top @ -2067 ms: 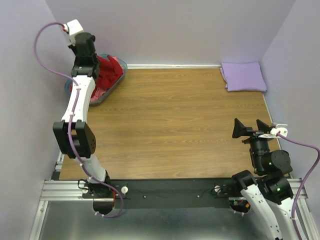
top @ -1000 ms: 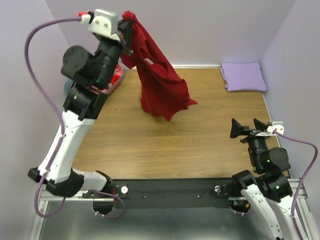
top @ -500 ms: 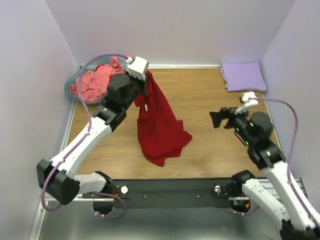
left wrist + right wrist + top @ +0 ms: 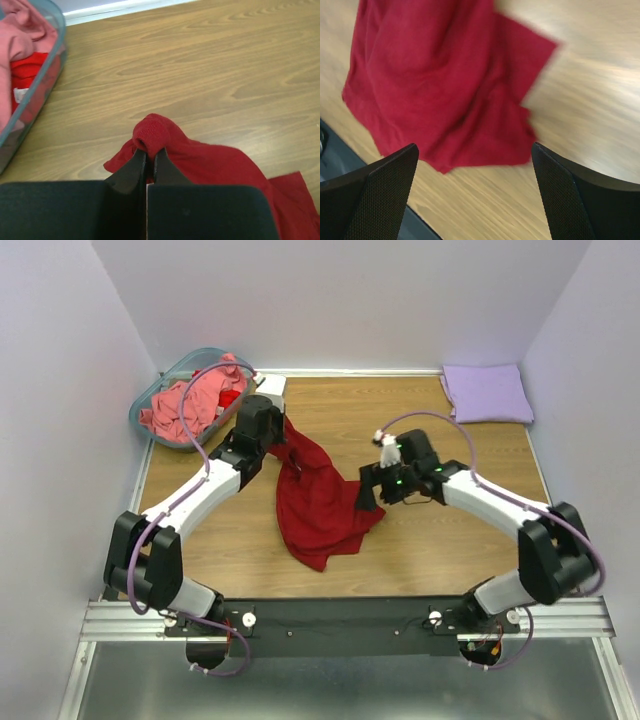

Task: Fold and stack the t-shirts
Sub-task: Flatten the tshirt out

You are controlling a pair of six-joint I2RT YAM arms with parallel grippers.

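The dark red t-shirt (image 4: pixel 315 505) lies crumpled in the middle of the table, and its upper end is pinched in my left gripper (image 4: pixel 283 436). In the left wrist view the gripper (image 4: pixel 149 152) is shut on a bunched fold of the red cloth (image 4: pixel 210 162), well above the wood. My right gripper (image 4: pixel 368 495) hovers over the shirt's right edge. Its jaws stand wide open above the red cloth (image 4: pixel 440 85) with nothing between them (image 4: pixel 474 147). A folded lavender t-shirt (image 4: pixel 487 392) rests in the far right corner. A salmon-pink t-shirt (image 4: pixel 190 400) fills the basket.
The teal plastic basket (image 4: pixel 150 430) stands at the far left corner, its rim (image 4: pixel 56 45) close to my left gripper, with more red cloth (image 4: pixel 27 70) inside under the pink one. Walls close the table on three sides.
My left arm has come down and laid the hanging red t-shirt on the table. My right arm has swung left to the shirt's right edge, still open.
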